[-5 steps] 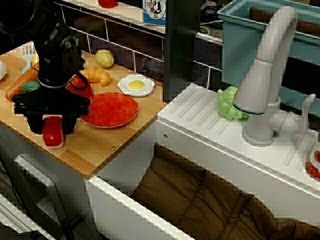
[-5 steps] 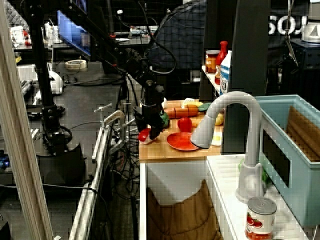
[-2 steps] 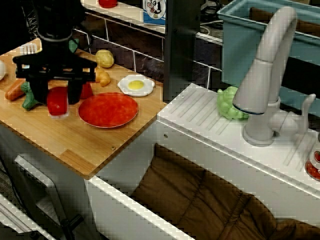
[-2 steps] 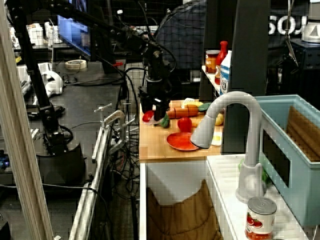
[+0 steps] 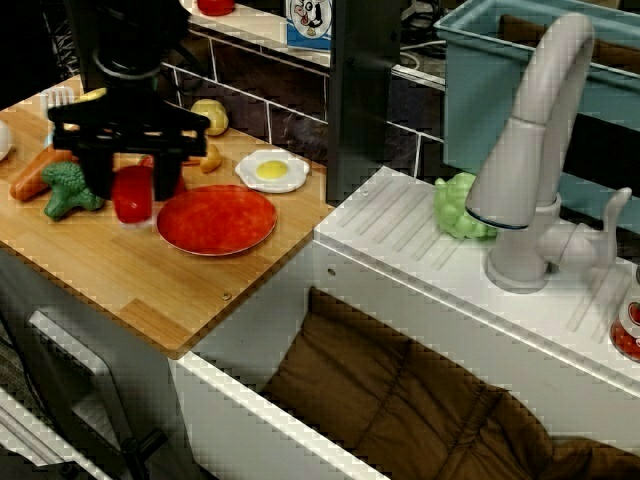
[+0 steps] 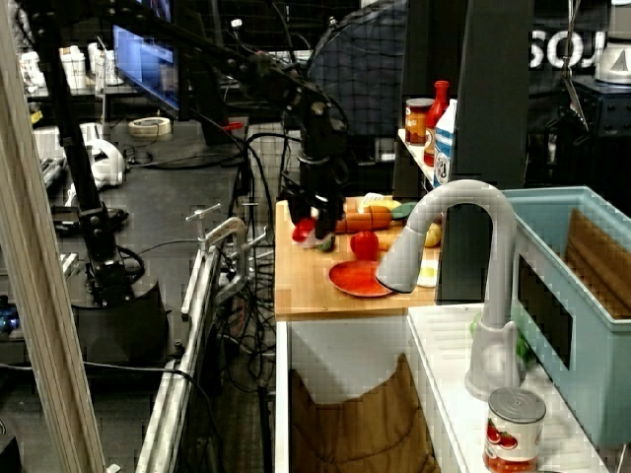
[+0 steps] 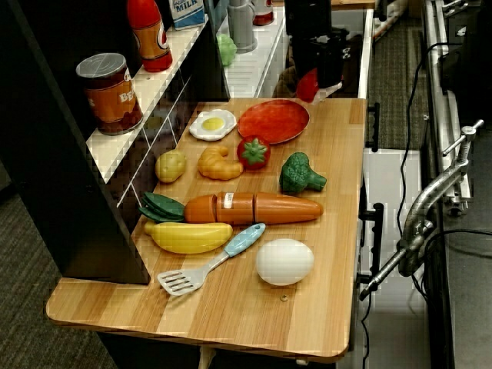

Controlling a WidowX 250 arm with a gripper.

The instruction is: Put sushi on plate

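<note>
My gripper (image 5: 132,190) is shut on the sushi (image 5: 132,196), a glossy red slab on a white base, held upright between the black fingers. It hangs a little above the wooden counter, just left of the red-orange plate (image 5: 217,219). In the side view the gripper (image 6: 310,221) holds the sushi (image 6: 304,233) above and behind the plate (image 6: 357,279). In the view along the counter the sushi (image 7: 308,85) sits in the gripper (image 7: 319,77) just beyond the plate's (image 7: 273,121) far right rim. The plate is bare.
A fried egg (image 5: 271,170), croissant (image 7: 219,163), potato (image 5: 210,115) and red toy fruit (image 7: 254,152) lie around the plate. Broccoli (image 5: 68,190) and a carrot (image 7: 254,207) lie left of the gripper. A sink with a faucet (image 5: 530,150) is to the right.
The gripper has lifted the sushi from near the counter's front edge, carried it back, then shifted right towards the plate. The broccoli is now uncovered.
</note>
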